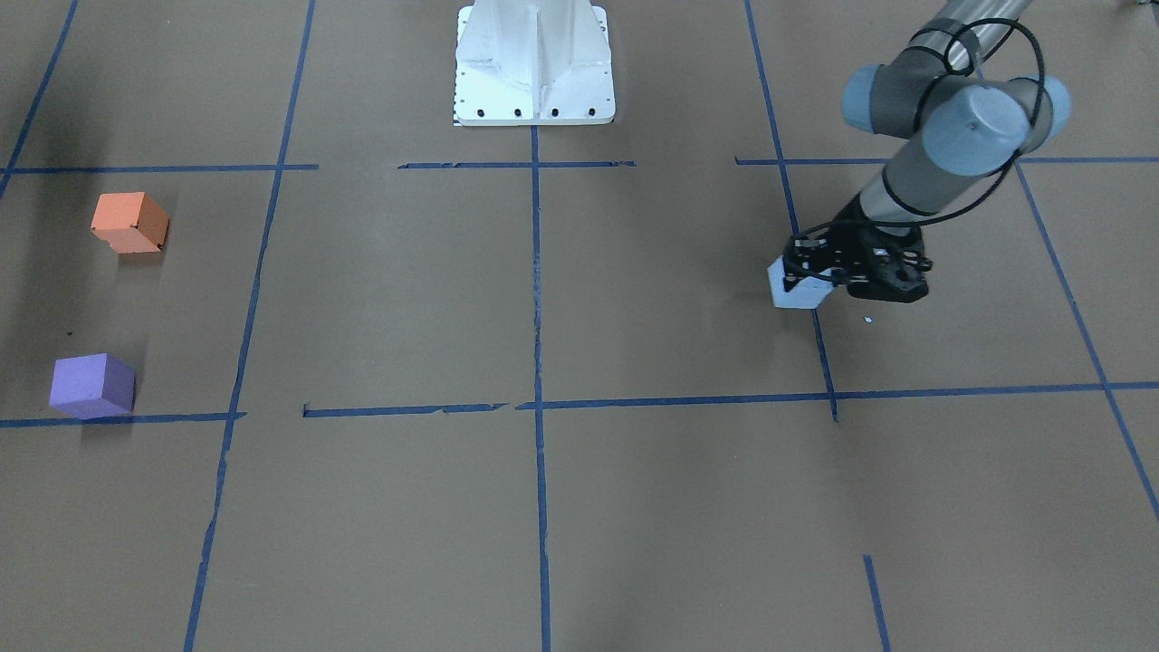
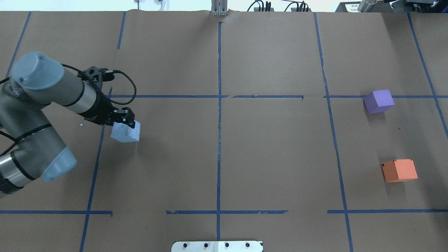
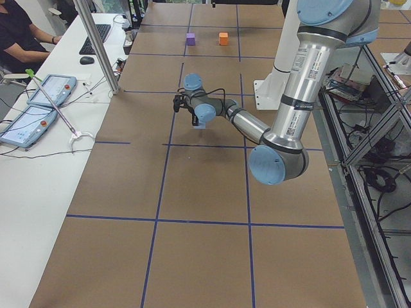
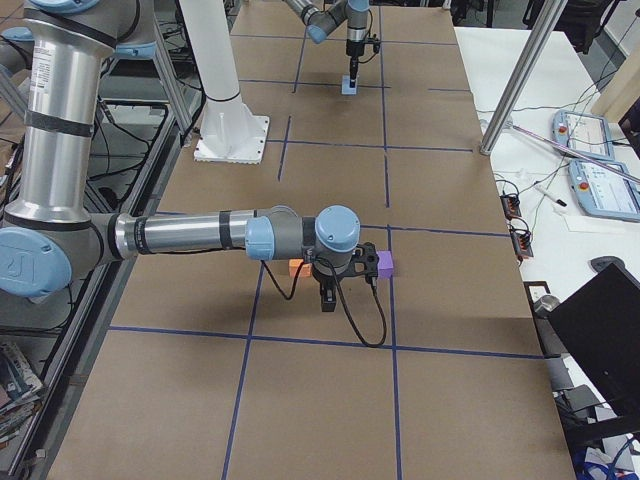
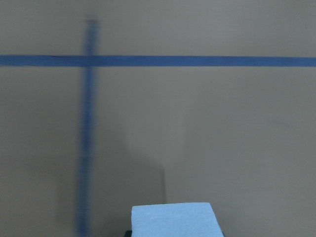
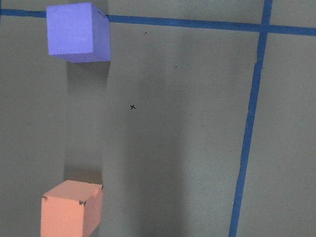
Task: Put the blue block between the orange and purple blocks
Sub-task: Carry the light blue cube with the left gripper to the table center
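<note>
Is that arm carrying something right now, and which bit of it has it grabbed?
Yes: the left gripper is closed on the pale blue cube-shaped block, pinching its top end from two opposite sides, so the cube hangs beneath it.

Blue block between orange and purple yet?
No, the blue block is at the far left of the overhead view, and the gap between the orange block and purple block holds no block.

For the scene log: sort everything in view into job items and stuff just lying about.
Job: blue block, held in the left gripper; orange block; purple block.
Lying about: pendants, keyboard and mouse, all on the side desk.
</note>
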Robot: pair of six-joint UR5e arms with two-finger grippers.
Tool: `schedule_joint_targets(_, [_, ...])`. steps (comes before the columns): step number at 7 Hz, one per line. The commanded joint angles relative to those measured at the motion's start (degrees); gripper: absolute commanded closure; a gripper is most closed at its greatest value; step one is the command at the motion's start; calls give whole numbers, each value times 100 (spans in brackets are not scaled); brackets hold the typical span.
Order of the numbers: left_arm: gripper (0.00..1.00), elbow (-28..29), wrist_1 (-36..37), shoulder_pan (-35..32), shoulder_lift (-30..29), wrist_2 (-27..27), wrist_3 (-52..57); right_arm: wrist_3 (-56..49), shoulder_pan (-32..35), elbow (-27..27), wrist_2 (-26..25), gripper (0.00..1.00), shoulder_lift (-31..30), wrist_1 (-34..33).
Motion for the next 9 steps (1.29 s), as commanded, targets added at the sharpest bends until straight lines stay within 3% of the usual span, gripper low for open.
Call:
schedule_joint_targets(1, [100, 138, 143, 657, -826, 654, -519, 4, -13, -8, 13, 0, 0, 58])
schedule_joint_targets(2, [100, 235, 361, 921, -1074, 1025, -520, 4, -57, -8, 13, 0, 0, 58])
schedule_joint_targets(3, [100, 305, 1233, 985, -1651, 1186, -520, 91, -66, -8, 13, 0, 0, 58])
schedule_joint_targets(4, [100, 306, 1616, 1081, -1874, 1414, -520, 266, -84, 0, 39, 0, 0, 67])
schedule_joint_targets(6, [99, 812, 1620, 1231, -2303, 1731, -633, 276, -189, -8, 39, 0, 0, 58])
schedule_joint_targets(7, [95, 1294, 1612, 1284, -2716, 1750, -930, 276, -189, -8, 39, 0, 0, 58])
schedule_joint_targets(8, [91, 1638, 1594, 1432, -2963, 2098, -959, 276, -189, -8, 39, 0, 0, 58])
schedule_joint_targets(9, [77, 1720, 1585, 1512, -3009, 2223, -959, 276, -189, -17, 30, 0, 0, 58])
